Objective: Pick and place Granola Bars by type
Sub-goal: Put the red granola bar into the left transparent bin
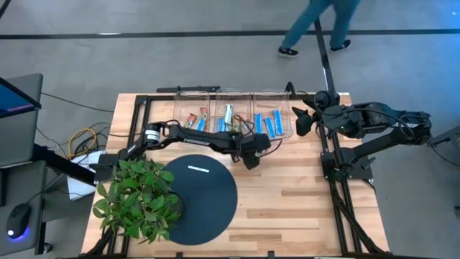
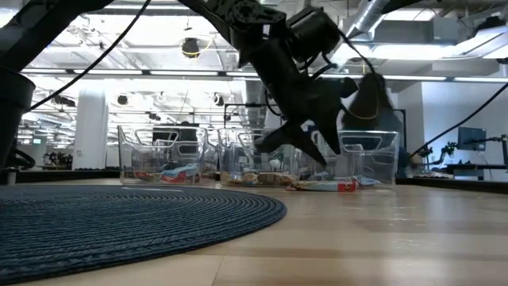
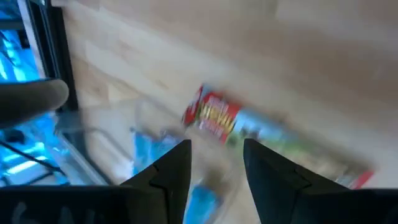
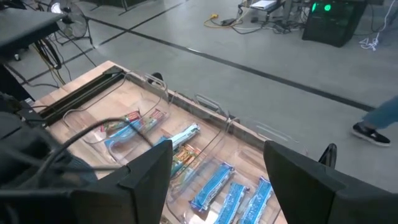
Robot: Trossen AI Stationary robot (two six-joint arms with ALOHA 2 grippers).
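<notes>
A granola bar in a red and green wrapper (image 3: 267,134) lies flat on the wooden table just in front of the clear bins; it also shows in the low view (image 2: 325,185). My left gripper (image 3: 214,168) hovers open above it (image 2: 294,151), at the bins' near side (image 1: 251,158), with nothing between its fingers. More bars lie in the bins: red-orange ones (image 1: 195,121), a green-silver one (image 1: 228,115) and blue ones (image 1: 272,124). My right gripper (image 4: 217,186) waits open, raised beside the right bin (image 1: 296,119).
Three clear bins (image 1: 198,91) stand in a row at the table's far edge. A dark round mat (image 1: 208,205) with a thin white strip (image 1: 198,170) lies at the near left, next to a leafy plant (image 1: 136,198). A person (image 1: 316,29) walks beyond the table.
</notes>
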